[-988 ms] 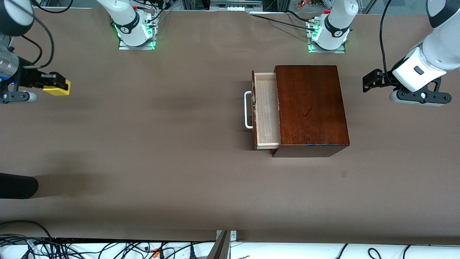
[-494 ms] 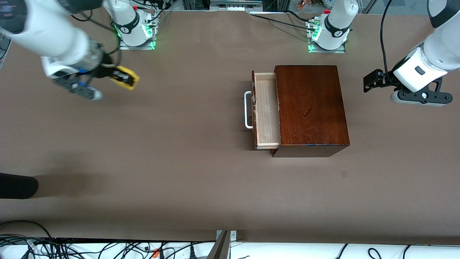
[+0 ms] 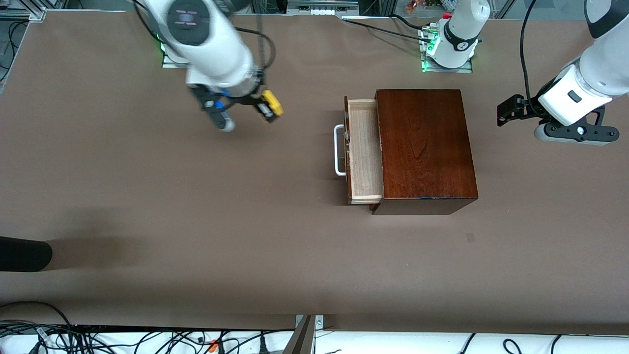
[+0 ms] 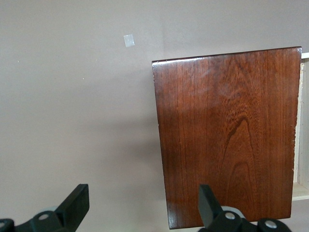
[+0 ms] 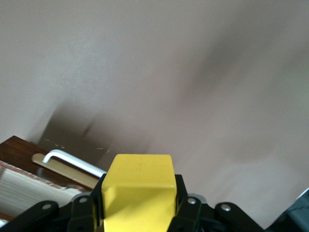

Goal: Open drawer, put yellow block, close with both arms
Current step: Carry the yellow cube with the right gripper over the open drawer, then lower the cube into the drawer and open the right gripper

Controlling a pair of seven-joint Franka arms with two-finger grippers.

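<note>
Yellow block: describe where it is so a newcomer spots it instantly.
Find the reddish-brown wooden box with its drawer pulled open. Toward the right arm's end, the right gripper hangs over bare table, clamped on the yellow block, the only bright thing here.

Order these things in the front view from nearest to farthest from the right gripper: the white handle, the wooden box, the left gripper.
From the right gripper, which holds the yellow block:
1. White handle, on the open drawer's front.
2. Wooden box, past the drawer.
3. Left gripper, over the table's left-arm end.

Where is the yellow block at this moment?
In the front view, the yellow block is in the shut right gripper, above bare table toward the right arm's end from the open drawer.
</note>
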